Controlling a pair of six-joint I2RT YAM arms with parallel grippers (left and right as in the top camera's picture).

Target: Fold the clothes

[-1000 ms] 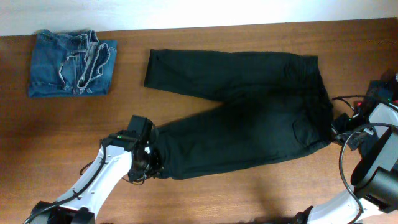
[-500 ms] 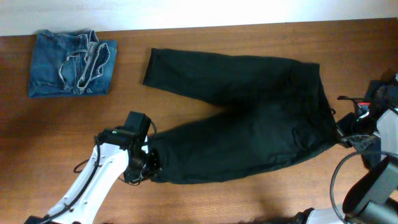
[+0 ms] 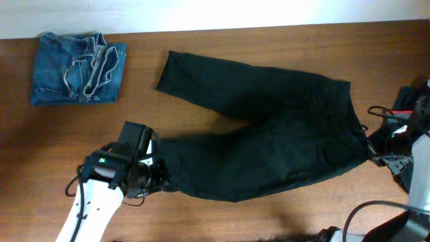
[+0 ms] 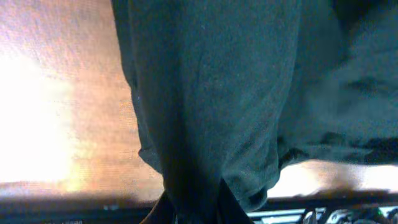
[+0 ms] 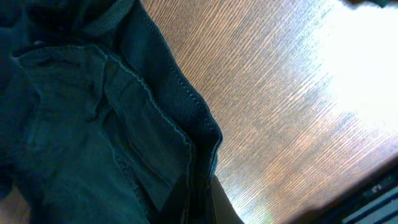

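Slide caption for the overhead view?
Black trousers held by left hand at a leg hem, right hand at the waistband; folded jeans lie apart.

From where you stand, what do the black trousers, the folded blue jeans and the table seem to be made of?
The black trousers: soft matte woven cloth, perhaps cotton; fine weave and stitched seams show close up. The blue jeans: faded denim, pale worn seams. The table: wood or wood-look laminate, straight grain, slight sheen; which I cannot tell.
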